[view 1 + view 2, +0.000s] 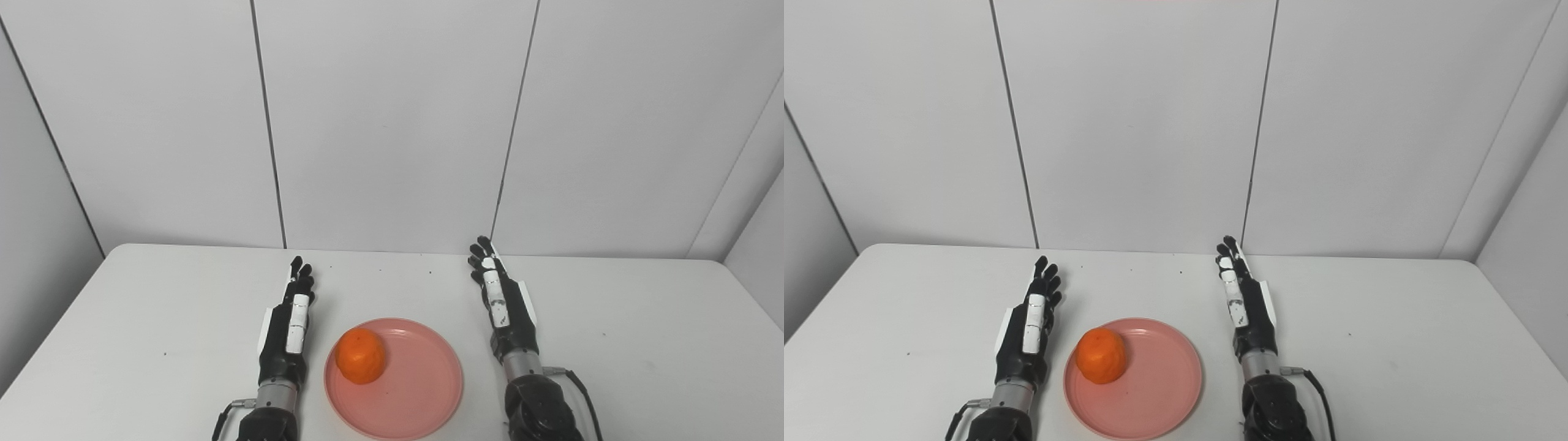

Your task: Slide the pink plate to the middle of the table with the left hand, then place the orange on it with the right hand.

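On pink plate (422, 392), at its 10 o'clock: orange (361, 355). At 9 o'clock, left hand (289, 331), outstretched, empty. At 3 o'clock, right hand (505, 306), likewise outstretched, empty.

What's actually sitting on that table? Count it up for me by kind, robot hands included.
Pink plate: 1
Orange, lying on the plate's left part: 1
Robot hand: 2, left robot hand and right robot hand, both open, either side of the plate
Total: 4
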Tool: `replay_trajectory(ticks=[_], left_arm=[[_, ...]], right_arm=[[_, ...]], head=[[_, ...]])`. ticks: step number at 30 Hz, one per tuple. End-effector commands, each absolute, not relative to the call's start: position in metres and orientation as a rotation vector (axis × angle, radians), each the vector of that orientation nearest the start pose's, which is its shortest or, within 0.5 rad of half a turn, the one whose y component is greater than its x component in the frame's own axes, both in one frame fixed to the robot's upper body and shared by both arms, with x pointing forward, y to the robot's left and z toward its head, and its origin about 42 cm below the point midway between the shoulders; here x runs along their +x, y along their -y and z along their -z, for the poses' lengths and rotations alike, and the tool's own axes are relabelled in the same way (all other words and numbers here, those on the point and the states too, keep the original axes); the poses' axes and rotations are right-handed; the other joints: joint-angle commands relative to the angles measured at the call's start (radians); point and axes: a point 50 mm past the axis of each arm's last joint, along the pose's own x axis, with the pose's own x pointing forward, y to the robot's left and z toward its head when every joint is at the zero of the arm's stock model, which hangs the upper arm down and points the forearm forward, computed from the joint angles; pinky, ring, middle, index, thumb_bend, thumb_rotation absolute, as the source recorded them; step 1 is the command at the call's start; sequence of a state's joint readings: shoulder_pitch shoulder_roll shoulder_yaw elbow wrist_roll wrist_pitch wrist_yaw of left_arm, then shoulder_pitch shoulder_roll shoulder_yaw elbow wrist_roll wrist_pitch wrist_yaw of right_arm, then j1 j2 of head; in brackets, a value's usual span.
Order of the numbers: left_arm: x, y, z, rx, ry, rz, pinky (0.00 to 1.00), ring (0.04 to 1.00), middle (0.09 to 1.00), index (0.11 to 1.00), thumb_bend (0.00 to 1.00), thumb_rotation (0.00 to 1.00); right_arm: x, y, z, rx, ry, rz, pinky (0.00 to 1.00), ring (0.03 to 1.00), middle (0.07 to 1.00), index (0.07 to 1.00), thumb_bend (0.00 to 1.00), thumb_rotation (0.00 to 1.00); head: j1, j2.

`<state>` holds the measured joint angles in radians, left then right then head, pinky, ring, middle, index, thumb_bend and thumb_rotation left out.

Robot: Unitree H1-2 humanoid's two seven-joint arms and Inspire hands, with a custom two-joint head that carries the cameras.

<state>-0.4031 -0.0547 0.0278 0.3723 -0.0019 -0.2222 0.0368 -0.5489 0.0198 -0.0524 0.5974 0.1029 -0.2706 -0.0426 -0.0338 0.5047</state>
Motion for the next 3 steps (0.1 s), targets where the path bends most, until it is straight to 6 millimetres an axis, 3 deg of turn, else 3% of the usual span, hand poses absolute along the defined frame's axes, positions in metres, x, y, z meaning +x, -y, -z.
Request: replay_trajectory(ticks=[1, 3], left_arm=[[0.4142, -0.1567, -0.1622, -0.044, 0.327, 0.064, 1.0, 1.0, 1.0, 1.0, 0.88, 0.97], [0.415, -0.1577, -0.1628, -0.033, 0.316, 0.066, 1.0, 1.0, 1.0, 1.0, 0.87, 0.98]], right_arm=[[0.4542, 0.1622, -0.1608, 0.157, 0.268, -0.058, 0.97, 0.932, 0.941, 0.981, 0.76, 1.0], [0.4531, 0.1615, -0.1565, 0.184, 0.241, -0.056, 0.98, 0.94, 0.951, 0.985, 0.75, 1.0]], head=[[0.0, 0.001], [0.0, 0.002]])
